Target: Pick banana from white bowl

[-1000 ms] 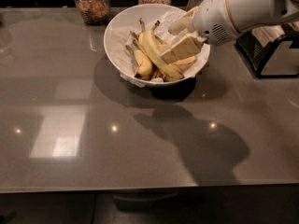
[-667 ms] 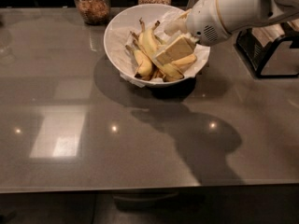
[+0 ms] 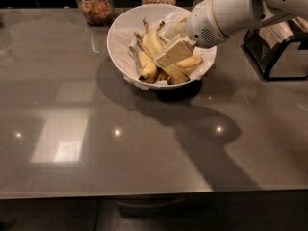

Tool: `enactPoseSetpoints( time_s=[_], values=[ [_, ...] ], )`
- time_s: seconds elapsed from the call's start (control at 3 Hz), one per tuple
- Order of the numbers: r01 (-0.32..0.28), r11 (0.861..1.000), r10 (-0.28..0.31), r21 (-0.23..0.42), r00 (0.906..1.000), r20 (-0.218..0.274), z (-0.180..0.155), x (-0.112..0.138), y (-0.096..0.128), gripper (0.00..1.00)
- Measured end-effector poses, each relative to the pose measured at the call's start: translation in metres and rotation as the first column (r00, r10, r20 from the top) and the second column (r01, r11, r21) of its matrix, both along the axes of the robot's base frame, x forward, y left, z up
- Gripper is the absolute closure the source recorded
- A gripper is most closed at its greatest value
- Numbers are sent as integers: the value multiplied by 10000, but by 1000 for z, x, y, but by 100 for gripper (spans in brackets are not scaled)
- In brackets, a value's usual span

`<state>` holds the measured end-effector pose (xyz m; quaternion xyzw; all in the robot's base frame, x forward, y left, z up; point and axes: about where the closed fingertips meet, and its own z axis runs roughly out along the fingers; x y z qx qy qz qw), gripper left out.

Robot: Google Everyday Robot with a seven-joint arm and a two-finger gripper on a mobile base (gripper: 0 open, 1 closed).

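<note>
- Pushing further in over the rim of the white bowl (image 3: pixel 122 32), the pincer (image 3: pixel 174 53) sits a little deeper among the fruit than a second ago. Nothing has risen out of the bowl yet.
- The pincer is part open; whether it is holding anything cannot be told.
- The banana (image 3: pixel 153 43) lies in the bowl just beside the pincer, on the side away from the wrist. Shorter bananas (image 3: pixel 147 66) crowd below it.
- Judgement: the grasp is being settled and the lift has not begun.
- The bowl's wall rises close beyond the pincer. Two glass jars (image 3: pixel 95 3) stand behind it, and a black rack (image 3: pixel 274 57) stands past the arm.
- Bare worktop (image 3: pixel 144 148) spreads on the pincer's near side, so straight up looks the freest way out.
</note>
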<state>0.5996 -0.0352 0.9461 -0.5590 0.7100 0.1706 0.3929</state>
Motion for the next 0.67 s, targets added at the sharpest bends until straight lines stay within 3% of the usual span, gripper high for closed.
enactPoseSetpoints(
  time_s=[0.67],
  values=[
    [18, 9996, -29, -269, 9992, -410, -22, 6, 4, 40]
  ],
)
